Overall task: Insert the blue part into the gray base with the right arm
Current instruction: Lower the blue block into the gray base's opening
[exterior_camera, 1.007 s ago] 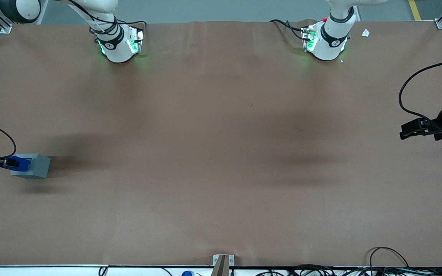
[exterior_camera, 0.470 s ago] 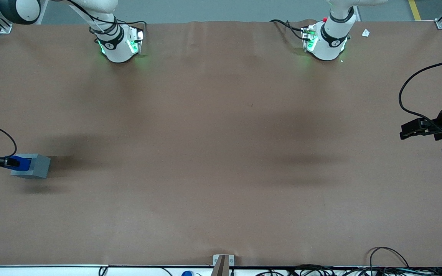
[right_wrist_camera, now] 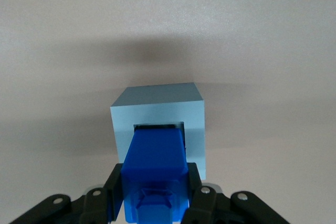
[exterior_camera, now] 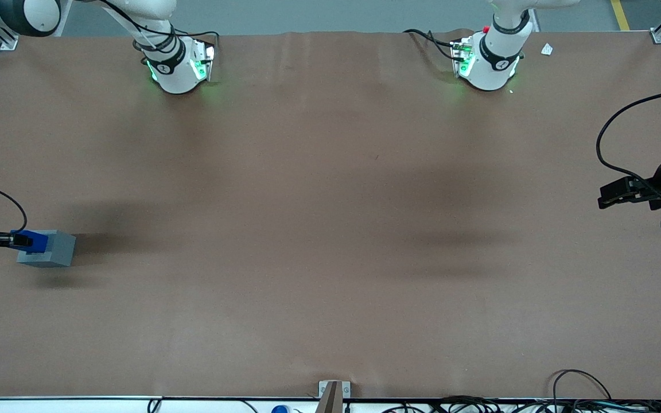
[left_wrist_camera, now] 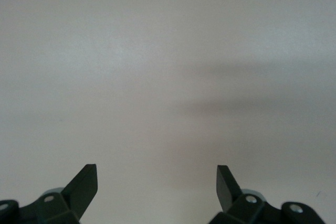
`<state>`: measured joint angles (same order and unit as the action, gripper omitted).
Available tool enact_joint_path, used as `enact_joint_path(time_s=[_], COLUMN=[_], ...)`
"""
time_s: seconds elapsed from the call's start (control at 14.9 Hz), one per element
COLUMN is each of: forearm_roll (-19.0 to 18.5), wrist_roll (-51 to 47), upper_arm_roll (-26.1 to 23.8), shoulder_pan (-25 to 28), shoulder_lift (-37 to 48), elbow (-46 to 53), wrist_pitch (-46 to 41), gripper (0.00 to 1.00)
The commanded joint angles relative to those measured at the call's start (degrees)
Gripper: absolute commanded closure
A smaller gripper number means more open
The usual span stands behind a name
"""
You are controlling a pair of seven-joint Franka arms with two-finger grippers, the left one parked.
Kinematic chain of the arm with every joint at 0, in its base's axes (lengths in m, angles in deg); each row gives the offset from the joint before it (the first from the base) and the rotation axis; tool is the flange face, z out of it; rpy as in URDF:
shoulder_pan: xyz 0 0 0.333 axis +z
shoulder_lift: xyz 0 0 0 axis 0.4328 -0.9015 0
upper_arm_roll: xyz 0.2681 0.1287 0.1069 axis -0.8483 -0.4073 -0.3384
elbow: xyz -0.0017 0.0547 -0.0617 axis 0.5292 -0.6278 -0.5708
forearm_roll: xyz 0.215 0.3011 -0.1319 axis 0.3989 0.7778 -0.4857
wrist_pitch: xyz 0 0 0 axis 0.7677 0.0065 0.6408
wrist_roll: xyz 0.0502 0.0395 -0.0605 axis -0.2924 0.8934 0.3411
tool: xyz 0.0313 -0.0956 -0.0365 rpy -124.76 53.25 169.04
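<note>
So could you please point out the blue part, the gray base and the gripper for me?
blue part (right_wrist_camera: 156, 156): right wrist view, its upper face.
gray base (right_wrist_camera: 157, 98): right wrist view, its bare side face.
gripper (exterior_camera: 14, 241): front view, fingertips clamping the blue part.

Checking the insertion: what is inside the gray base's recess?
The blue part, gripped by the right arm's hand, has its leading end in the recess of the gray base. How deep it reaches is hidden by the part itself.
</note>
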<state>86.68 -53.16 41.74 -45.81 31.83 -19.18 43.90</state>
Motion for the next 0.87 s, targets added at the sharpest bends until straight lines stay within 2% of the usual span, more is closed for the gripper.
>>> enact_joint_path(time_s=[0.0,0.81], forearm_roll=[-0.43,-2.19], wrist_roll=[0.72,1.86], upper_arm_roll=[-0.53,-0.53], shoulder_pan=[-0.59,-0.5], shoulder_lift=[-0.64,-1.08], elbow=[0.86,1.21], wrist_pitch=[-0.98,-1.07], gripper=[0.99,0.99])
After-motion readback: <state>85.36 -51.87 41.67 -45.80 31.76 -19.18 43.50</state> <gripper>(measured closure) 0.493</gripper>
